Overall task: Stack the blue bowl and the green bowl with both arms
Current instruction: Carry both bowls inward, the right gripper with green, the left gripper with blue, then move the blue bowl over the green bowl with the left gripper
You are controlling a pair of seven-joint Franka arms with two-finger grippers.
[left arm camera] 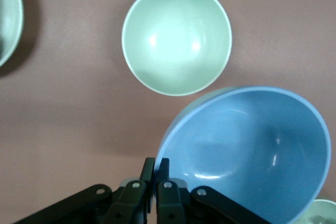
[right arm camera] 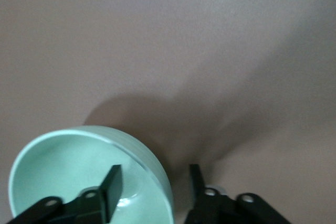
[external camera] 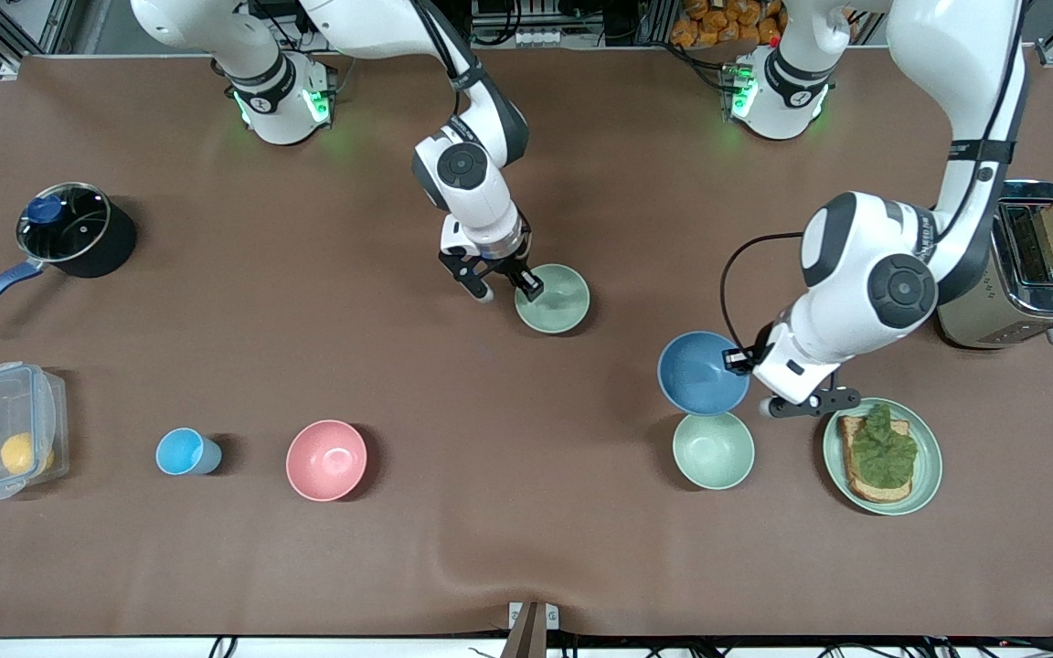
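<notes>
The left gripper (external camera: 740, 359) is pinched tight on the rim of the blue bowl (external camera: 700, 372). It holds the bowl up in the air, tipped on a slant. The blue bowl hangs over the table, partly over a green bowl (external camera: 714, 450) that sits beside the green plate (external camera: 927, 475). The plate has toast with leafy greens (external camera: 881, 445) on it.

The right gripper (external camera: 506, 289) is down low at another green bowl (external camera: 555, 298) near the middle of the table. Its fingers (right arm camera: 112, 184) are spread apart, one inside the bowl and one outside, with the rim between them. They are not squeezing the rim.

A pink bowl (external camera: 326, 460) and a small light-blue cup (external camera: 185, 451) sit toward the right arm's end of the table. A clear box with something yellow inside (external camera: 5, 442) and a black pot with a blue handle (external camera: 69, 233) are there too. A shiny toaster with bread in it (external camera: 1029, 260) stands at the left arm's end.
</notes>
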